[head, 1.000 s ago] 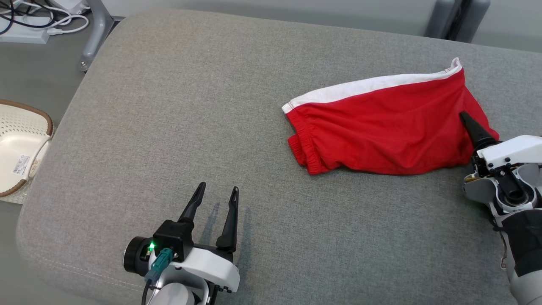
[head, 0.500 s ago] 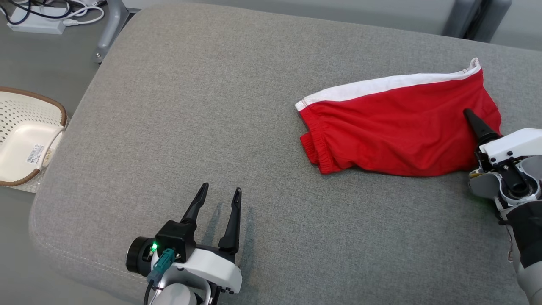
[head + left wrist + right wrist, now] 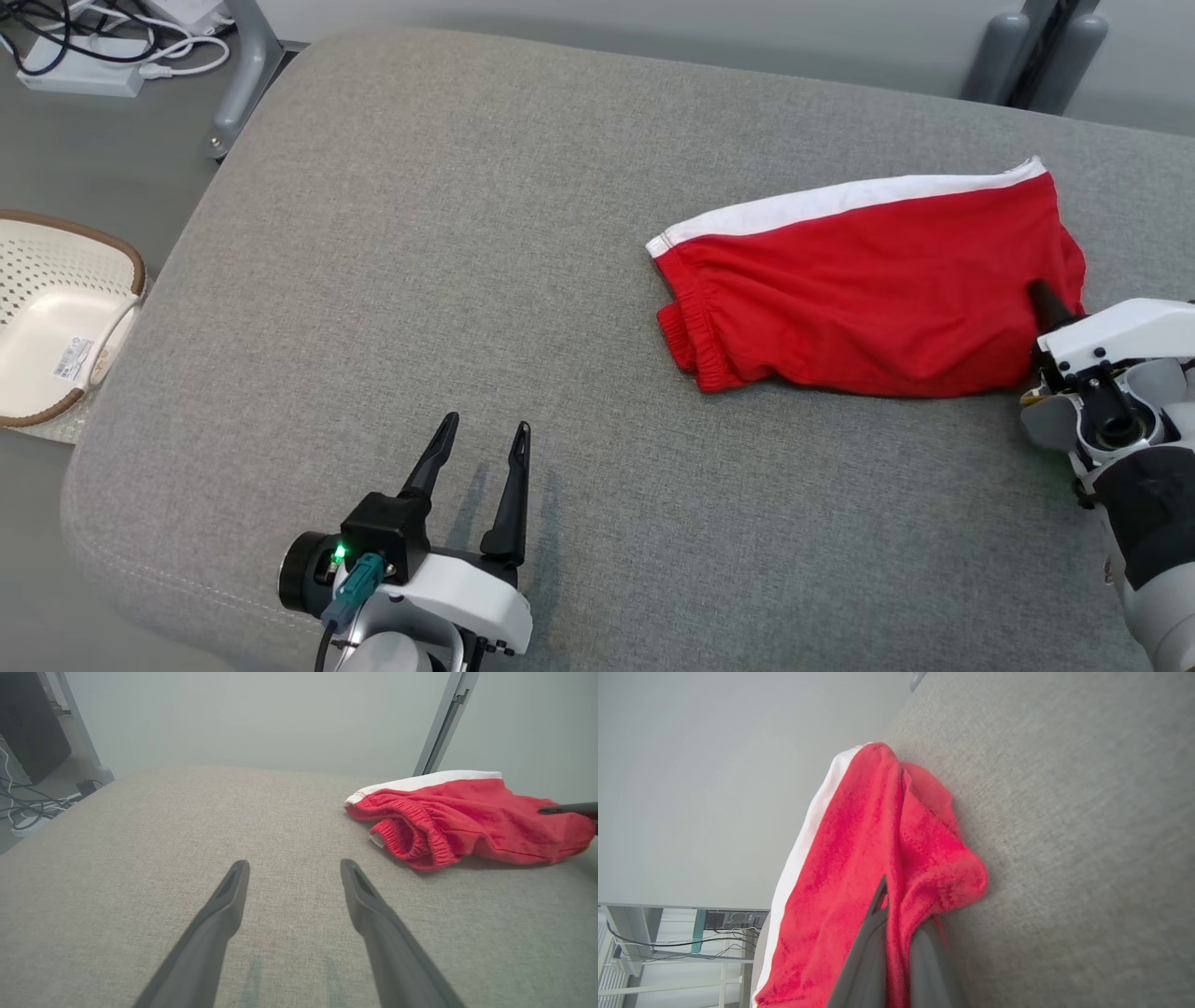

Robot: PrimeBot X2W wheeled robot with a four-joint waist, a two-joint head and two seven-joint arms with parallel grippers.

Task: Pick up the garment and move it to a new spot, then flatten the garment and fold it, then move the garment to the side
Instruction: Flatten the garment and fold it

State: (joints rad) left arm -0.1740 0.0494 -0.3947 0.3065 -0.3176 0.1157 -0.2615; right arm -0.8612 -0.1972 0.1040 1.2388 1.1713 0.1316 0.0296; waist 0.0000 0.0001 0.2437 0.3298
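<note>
Garment (image 3: 868,289) relocation is, we are judging, the step in hand, so we are reading outward from our own side. Nearest, our left gripper (image 3: 485,426) is hovering low over the grey cushion (image 3: 420,233), fingers spread with nothing between them, well apart from the cloth. Farther out on our right, the red garment is lying bunched on the cushion with its white band along the far edge. Our right gripper (image 3: 896,905) is pinching a fold at the garment's right end. To do this well, we are wanting a firm bite through the layers. We are then lifting high enough that the elastic hems are not dragging, and carrying leftward toward the bare middle, clear of the grey posts (image 3: 1055,47) beyond the far edge.
</note>
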